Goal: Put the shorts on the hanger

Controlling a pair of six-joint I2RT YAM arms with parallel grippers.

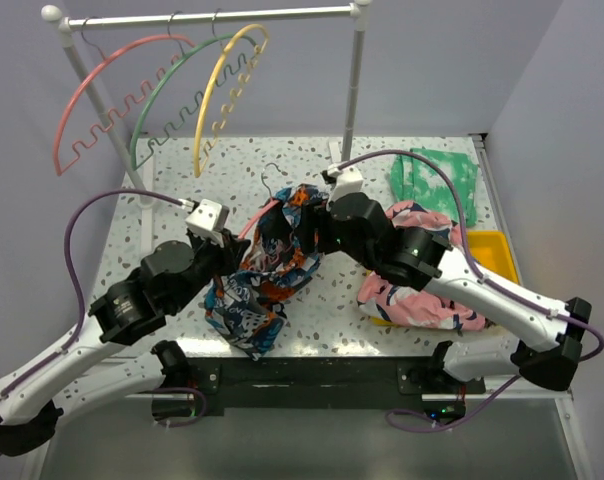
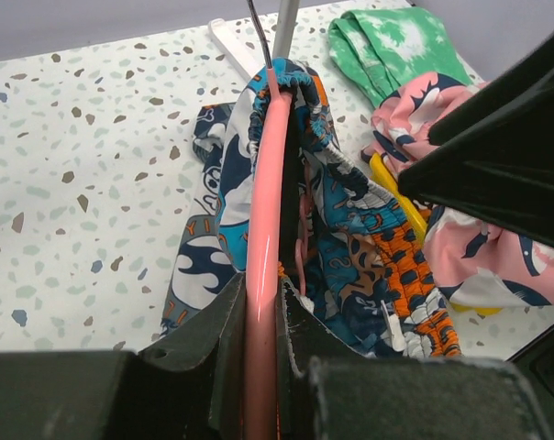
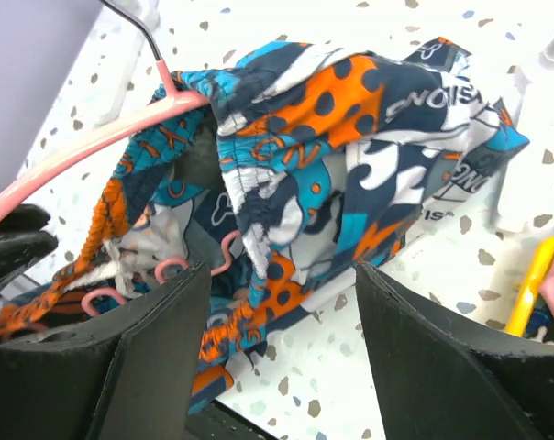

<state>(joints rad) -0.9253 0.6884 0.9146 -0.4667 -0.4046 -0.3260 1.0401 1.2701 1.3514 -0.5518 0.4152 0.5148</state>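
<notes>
The printed shorts (image 1: 278, 262) hang draped over a coral-pink hanger (image 2: 264, 229) held above the table's middle. My left gripper (image 2: 259, 316) is shut on the hanger's arched bar, seen in the left wrist view; in the top view the left gripper (image 1: 222, 250) sits at the shorts' left side. The shorts (image 2: 350, 238) bunch on the bar's right side. My right gripper (image 3: 282, 302) is open, its jaws wide apart, with the shorts (image 3: 350, 156) just beyond them and the hanger's zigzag bar (image 3: 181, 270) showing under the cloth. In the top view the right gripper (image 1: 327, 225) is at the shorts' right edge.
A rack (image 1: 212, 18) at the back holds a second coral-pink hanger (image 1: 102, 95), a green hanger (image 1: 167, 95) and a yellow hanger (image 1: 227, 85). A green tie-dye cloth (image 1: 437, 180) lies back right. A pink floral garment (image 1: 422, 295) lies over a yellow tray (image 1: 487, 250).
</notes>
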